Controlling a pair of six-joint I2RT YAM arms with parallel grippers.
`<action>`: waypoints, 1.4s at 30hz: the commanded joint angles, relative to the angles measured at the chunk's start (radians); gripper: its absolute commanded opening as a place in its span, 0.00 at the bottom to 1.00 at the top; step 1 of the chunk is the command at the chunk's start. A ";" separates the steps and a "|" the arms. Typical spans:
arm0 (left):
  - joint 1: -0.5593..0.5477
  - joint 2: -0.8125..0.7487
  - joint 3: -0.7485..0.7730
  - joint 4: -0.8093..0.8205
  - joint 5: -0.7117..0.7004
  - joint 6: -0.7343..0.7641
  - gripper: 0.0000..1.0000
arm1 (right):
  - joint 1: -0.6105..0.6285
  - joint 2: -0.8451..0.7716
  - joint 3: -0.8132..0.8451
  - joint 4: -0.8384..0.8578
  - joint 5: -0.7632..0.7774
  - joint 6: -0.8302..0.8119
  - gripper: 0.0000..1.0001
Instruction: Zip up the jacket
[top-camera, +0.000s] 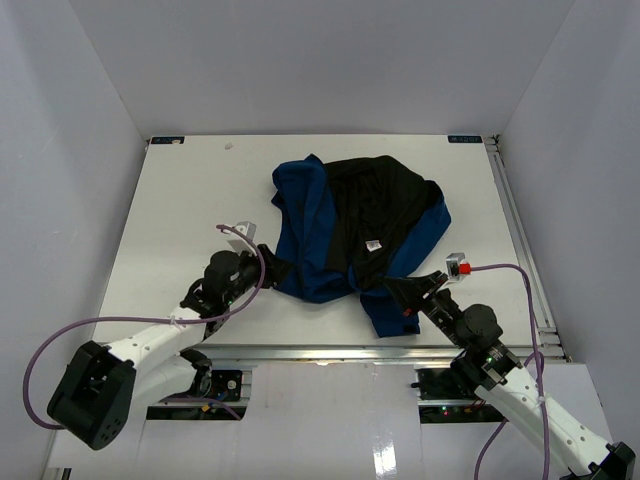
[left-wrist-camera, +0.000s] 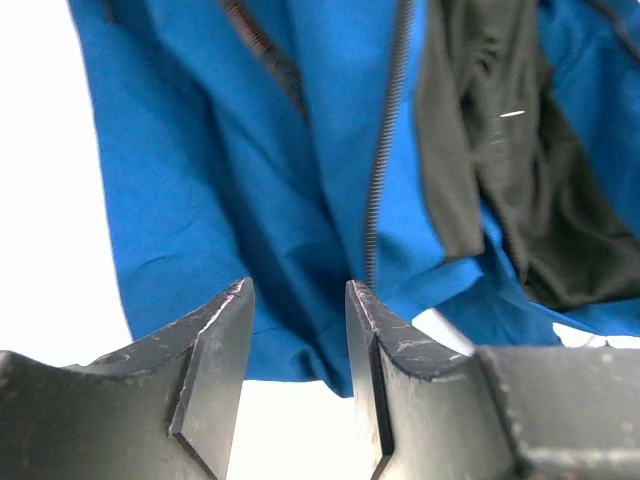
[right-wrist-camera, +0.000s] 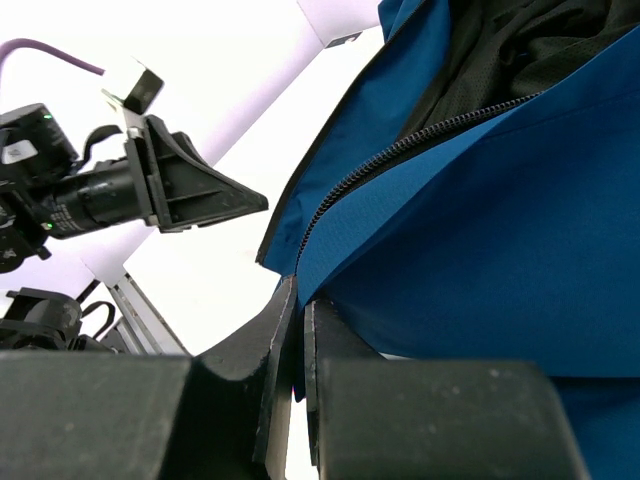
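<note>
The royal-blue jacket (top-camera: 355, 235) lies open and bunched on the table, its black lining up and a small white label (top-camera: 372, 245) showing. My left gripper (top-camera: 275, 270) is open at the jacket's left hem; in the left wrist view (left-wrist-camera: 298, 300) blue fabric (left-wrist-camera: 250, 180) and the zipper teeth (left-wrist-camera: 385, 150) lie just beyond its fingertips. My right gripper (top-camera: 397, 293) is shut on the jacket's lower front edge; in the right wrist view (right-wrist-camera: 300, 300) the blue hem (right-wrist-camera: 480, 240) beside the zipper (right-wrist-camera: 400, 150) is pinched between the fingers.
The white table (top-camera: 180, 210) extends left and behind the jacket. A metal rail (top-camera: 300, 352) runs along the near edge and another (top-camera: 520, 240) along the right side. White walls enclose the table. Purple cables trail from both wrists.
</note>
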 joint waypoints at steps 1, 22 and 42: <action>0.012 0.047 0.003 0.026 0.030 -0.026 0.53 | 0.004 -0.012 -0.109 0.025 -0.006 -0.003 0.08; 0.007 0.227 0.012 0.335 0.363 -0.015 0.56 | 0.002 0.010 -0.107 0.038 -0.006 -0.008 0.08; -0.048 0.338 0.070 0.434 0.400 -0.049 0.59 | 0.003 0.052 -0.115 0.085 -0.014 -0.003 0.08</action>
